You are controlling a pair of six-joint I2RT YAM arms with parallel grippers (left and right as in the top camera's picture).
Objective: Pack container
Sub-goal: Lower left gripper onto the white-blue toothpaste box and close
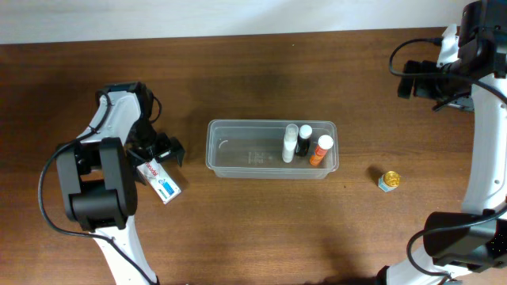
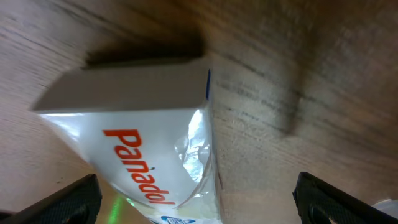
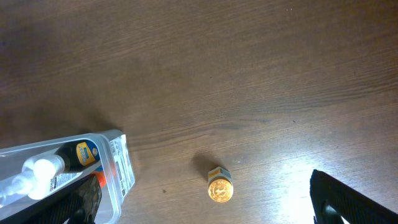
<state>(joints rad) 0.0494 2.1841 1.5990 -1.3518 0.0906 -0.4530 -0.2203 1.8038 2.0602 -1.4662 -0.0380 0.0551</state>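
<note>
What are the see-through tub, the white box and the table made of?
The tub looks like clear, slightly cloudy plastic: the table shows through it. The box seems cardboard with sharp folded edges, perhaps under shiny crinkled film. The table shows brown wood grain, maybe only a printed surface.

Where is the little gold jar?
Seen from above, the gold jar stands on the table, right side, just beyond the clear tub, near its bottles.

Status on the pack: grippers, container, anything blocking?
Left gripper, jaws open, over Panadol box. Right gripper, jaws open, empty. Container holds three bottles; gold-capped jar outside. Nothing blocking.
</note>
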